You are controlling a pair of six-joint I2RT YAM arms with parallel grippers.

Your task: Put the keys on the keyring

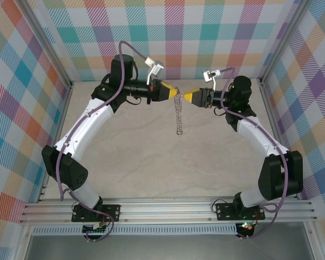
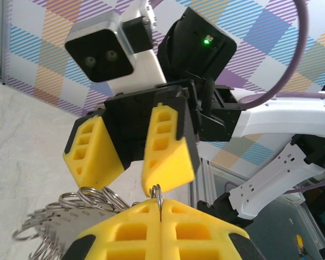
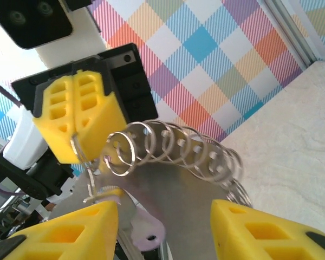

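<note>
Right claw point(image 3: 163, 211), seen from its own wrist camera, with its two yellow fingers standing well apart. Between them, nearer the finger at the picture's left, lies the key point(image 3: 148, 234). Its lilac head, pierced by a small hole, faces the camera. The blade cannot be traced, so the key's long axis cannot be told, nor whether it touches that finger.

Straight ahead of the right claw, up and to the picture's left, the left claw point(image 3: 75, 130) has its pads pressed together on a thin wire loop of the keyring point(image 3: 179, 145). From that pinch a row of small silvery rings curves away to the right and downward.

From overhead, the two claws meet almost tip to tip in the air above the worktop point(image 1: 151, 173), nearer its far edge than its near edge and about midway between its sides. The strung rings hang from between them like a chain.

The right claw is the nearer to the key. The coming move likely turns on the short gap between the key's hole and the pinched loop, which lies forward, toward the left arm. With the fingers apart, the key may be unsecured.
</note>
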